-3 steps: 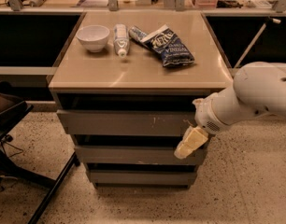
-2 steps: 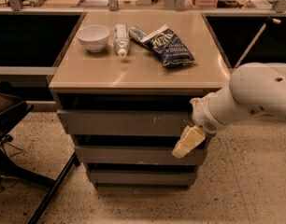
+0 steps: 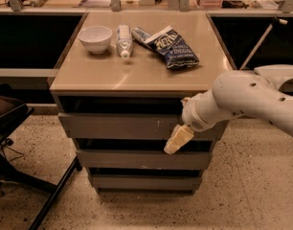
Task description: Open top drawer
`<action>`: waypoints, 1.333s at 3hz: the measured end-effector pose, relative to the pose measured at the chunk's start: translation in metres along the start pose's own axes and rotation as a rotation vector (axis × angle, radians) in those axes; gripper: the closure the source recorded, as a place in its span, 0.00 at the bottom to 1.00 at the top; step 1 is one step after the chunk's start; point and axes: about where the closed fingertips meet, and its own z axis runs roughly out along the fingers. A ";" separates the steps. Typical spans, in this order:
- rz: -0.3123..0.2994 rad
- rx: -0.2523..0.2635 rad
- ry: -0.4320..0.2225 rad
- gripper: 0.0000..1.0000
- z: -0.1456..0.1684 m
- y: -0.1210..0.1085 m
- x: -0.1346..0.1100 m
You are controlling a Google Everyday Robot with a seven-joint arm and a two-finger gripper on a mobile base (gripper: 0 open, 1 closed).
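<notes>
The top drawer (image 3: 113,126) is the tallest grey front panel of a three-drawer cabinet, with small pale scratches right of centre. A dark gap runs above it under the tan cabinet top (image 3: 137,75). No interior shows. My gripper (image 3: 176,141), cream-coloured on a white arm reaching in from the right, hangs in front of the drawer's lower right edge. It points down and to the left, overlapping the gap above the middle drawer (image 3: 122,159).
On the cabinet top are a white bowl (image 3: 95,37), a white bottle lying down (image 3: 123,40) and a dark blue chip bag (image 3: 173,47). The bottom drawer (image 3: 141,182) sits near the speckled floor. A black chair (image 3: 12,123) and its leg stand at left.
My gripper and arm have shifted a little to the left along the drawer fronts. The drawers look unchanged.
</notes>
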 end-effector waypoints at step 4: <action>0.177 -0.035 0.047 0.00 0.079 -0.012 0.032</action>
